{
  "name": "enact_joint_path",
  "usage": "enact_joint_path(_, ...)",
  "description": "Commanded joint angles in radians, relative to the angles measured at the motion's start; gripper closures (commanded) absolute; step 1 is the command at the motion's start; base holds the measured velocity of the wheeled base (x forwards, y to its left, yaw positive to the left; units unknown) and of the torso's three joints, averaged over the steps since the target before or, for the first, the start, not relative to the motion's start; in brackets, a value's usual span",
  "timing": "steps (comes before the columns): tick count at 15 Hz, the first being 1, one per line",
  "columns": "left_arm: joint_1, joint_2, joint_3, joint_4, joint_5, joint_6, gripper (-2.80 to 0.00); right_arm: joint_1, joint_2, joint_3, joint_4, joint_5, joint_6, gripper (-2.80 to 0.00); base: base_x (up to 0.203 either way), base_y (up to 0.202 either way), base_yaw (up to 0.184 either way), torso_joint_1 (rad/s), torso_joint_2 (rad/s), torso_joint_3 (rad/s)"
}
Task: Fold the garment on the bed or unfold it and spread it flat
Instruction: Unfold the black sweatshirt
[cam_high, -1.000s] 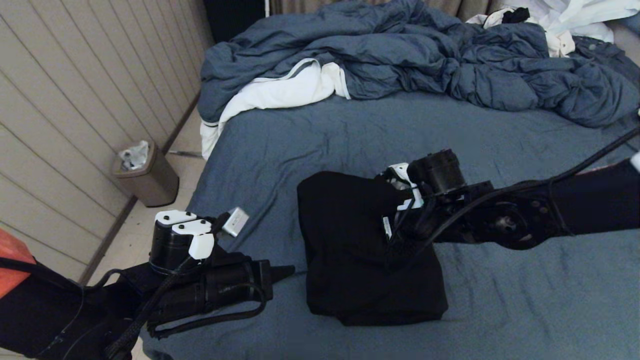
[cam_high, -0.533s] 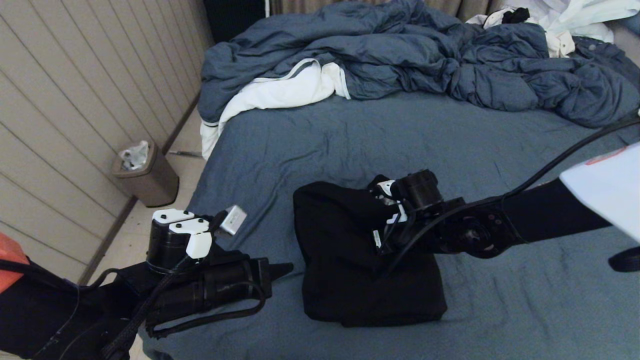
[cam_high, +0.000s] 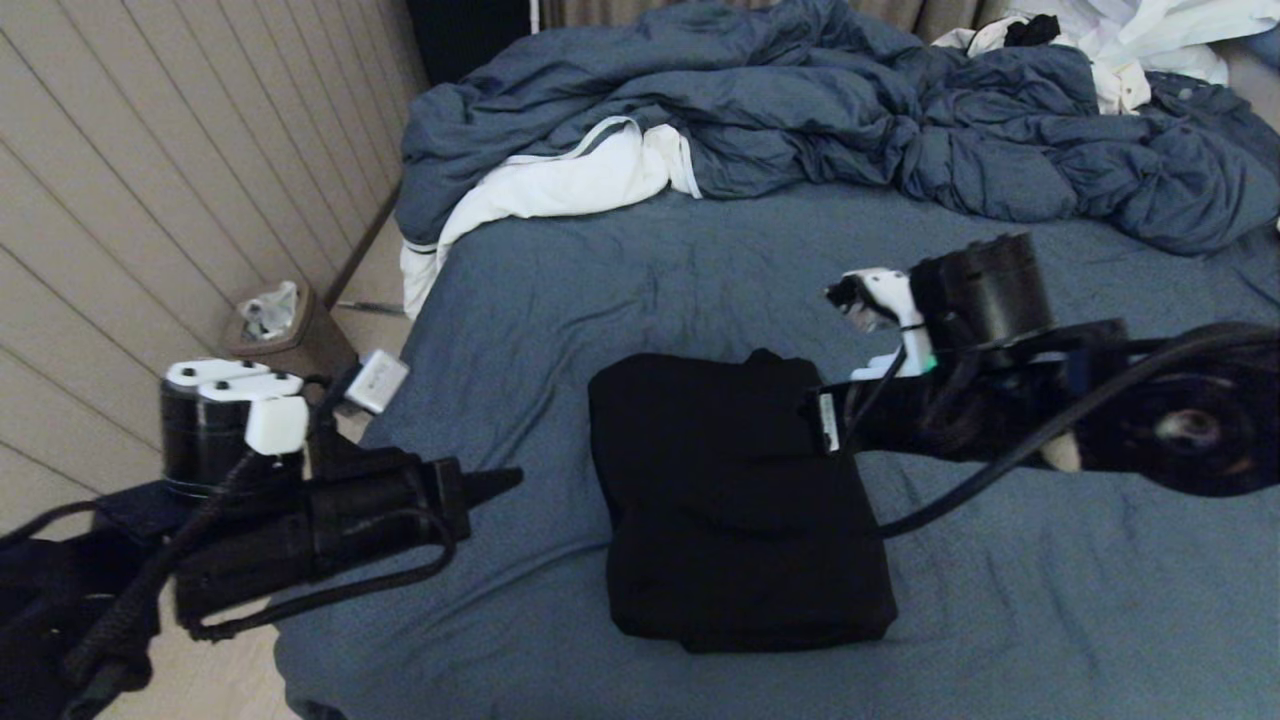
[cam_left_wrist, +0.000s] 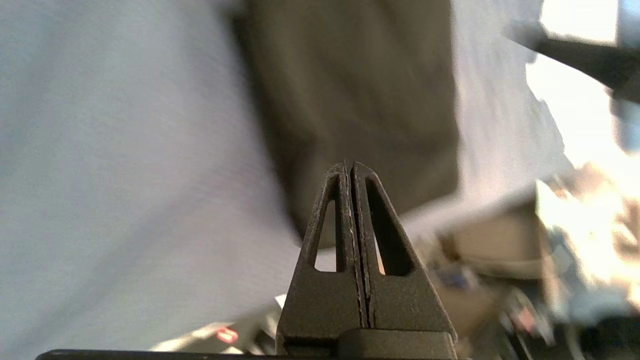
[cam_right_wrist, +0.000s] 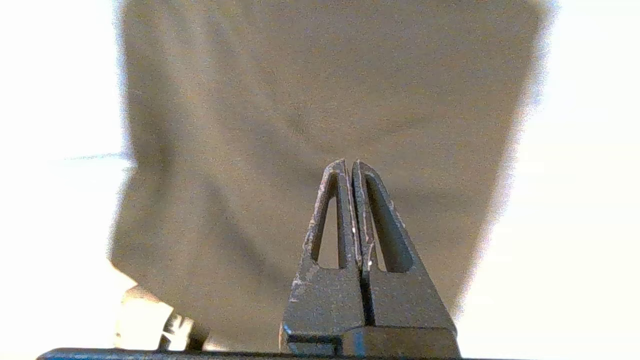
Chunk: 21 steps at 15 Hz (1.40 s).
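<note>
The garment (cam_high: 740, 500) is a black hoodie folded into a compact rectangle on the near middle of the bed (cam_high: 700, 270). My right gripper (cam_high: 805, 405) hovers just over the garment's right far corner, shut and empty. In the right wrist view the shut gripper (cam_right_wrist: 349, 162) points at the dark garment (cam_right_wrist: 325, 100) below. My left gripper (cam_high: 510, 478) is off the garment's left side, over the bed's left edge, shut on nothing. The left wrist view has the shut gripper (cam_left_wrist: 349, 165) aimed toward the garment (cam_left_wrist: 350, 90), clear of it.
A crumpled blue-grey duvet (cam_high: 800, 110) with white lining fills the far end of the bed. White clothing (cam_high: 1150, 40) lies at the far right. A brown waste bin (cam_high: 290, 350) stands on the floor by the panelled wall, left of the bed.
My right gripper has lifted off the garment almost straight up; the raised fold has settled flat. My left arm has pulled back to the left.
</note>
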<state>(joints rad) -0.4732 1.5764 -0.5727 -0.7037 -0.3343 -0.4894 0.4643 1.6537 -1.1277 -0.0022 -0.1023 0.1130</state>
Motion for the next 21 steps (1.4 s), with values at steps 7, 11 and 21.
enact_joint_path(7, 0.485, -0.726, 0.016, 0.619, -0.003, 0.226, 0.00, -0.170, -0.745, 0.159, 0.311, -0.007, -0.001, 0.00, 0.000, 0.000, 0.000, 0.000, 0.00, 0.000)
enact_joint_path(11, 0.541, -0.974, 0.116, 0.823, -0.028, 0.281, 0.00, -0.267, -1.056, 0.459, 0.352, -0.019, -0.006, 0.00, 0.000, 0.000, 0.000, 0.000, 0.00, 0.000)
enact_joint_path(21, 0.532, -1.016, 0.298, 0.762, -0.272, 0.307, 0.00, -0.482, -1.433, 0.751, 0.439, 0.041, -0.128, 0.00, 0.000, 0.000, 0.000, 0.000, 0.00, 0.000)
